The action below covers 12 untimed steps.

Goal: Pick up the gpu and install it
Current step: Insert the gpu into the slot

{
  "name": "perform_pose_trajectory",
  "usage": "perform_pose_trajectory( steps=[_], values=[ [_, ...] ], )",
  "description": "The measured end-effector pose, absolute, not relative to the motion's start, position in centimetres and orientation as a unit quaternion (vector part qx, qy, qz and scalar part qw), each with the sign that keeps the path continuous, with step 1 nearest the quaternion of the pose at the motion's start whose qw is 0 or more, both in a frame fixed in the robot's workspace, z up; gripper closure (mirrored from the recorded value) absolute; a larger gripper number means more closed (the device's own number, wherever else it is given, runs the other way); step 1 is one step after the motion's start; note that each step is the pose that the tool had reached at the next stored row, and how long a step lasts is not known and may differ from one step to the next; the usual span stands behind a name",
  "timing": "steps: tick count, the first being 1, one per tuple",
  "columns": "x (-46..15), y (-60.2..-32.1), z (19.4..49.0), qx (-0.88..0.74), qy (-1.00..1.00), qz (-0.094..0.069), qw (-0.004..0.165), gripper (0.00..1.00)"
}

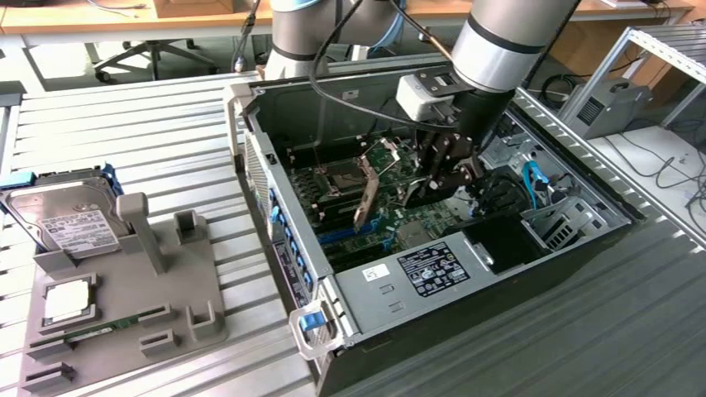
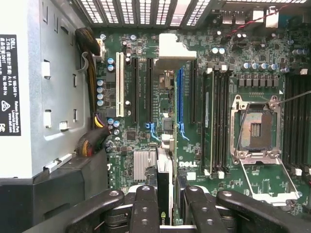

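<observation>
The gpu (image 1: 375, 186) stands on edge inside the open computer case (image 1: 364, 285), over the green motherboard (image 2: 121, 58). In the wrist view I look down its thin top edge (image 2: 164, 167), with its silver bracket (image 2: 170, 51) toward the vented end of the case. It lines up between the black expansion slots (image 2: 149, 87) and the blue slot (image 2: 180, 94). My gripper (image 1: 441, 178) reaches down into the case, and its black fingers (image 2: 146, 208) press on both sides of the card, shut on it (image 2: 170, 196). Whether the card sits in a slot cannot be told.
An open CPU socket (image 2: 255, 128) and memory slots (image 2: 214, 121) lie beside the card. The labelled power supply (image 1: 436, 269) and blue cables (image 1: 535, 178) crowd the case. On the exterior view's left, a grey fixture (image 1: 165, 289) carries a hard drive (image 1: 61, 219), a processor (image 1: 66, 299) and a memory stick (image 1: 99, 331).
</observation>
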<state>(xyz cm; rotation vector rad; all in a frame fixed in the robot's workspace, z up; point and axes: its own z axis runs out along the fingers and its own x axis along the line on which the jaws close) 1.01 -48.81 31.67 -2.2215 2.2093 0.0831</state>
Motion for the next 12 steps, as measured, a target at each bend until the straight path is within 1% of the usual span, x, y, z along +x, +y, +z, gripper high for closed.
perform_pose_trajectory(
  steps=[4, 7, 12],
  values=[
    [1.0, -50.2, 31.4, -0.709, 0.705, 0.027, 0.004, 0.74],
    [0.6, -50.8, 31.2, -0.709, 0.705, 0.026, 0.004, 0.74],
    [0.2, -50.4, 31.0, -0.709, 0.705, 0.026, 0.004, 0.74]
  ],
)
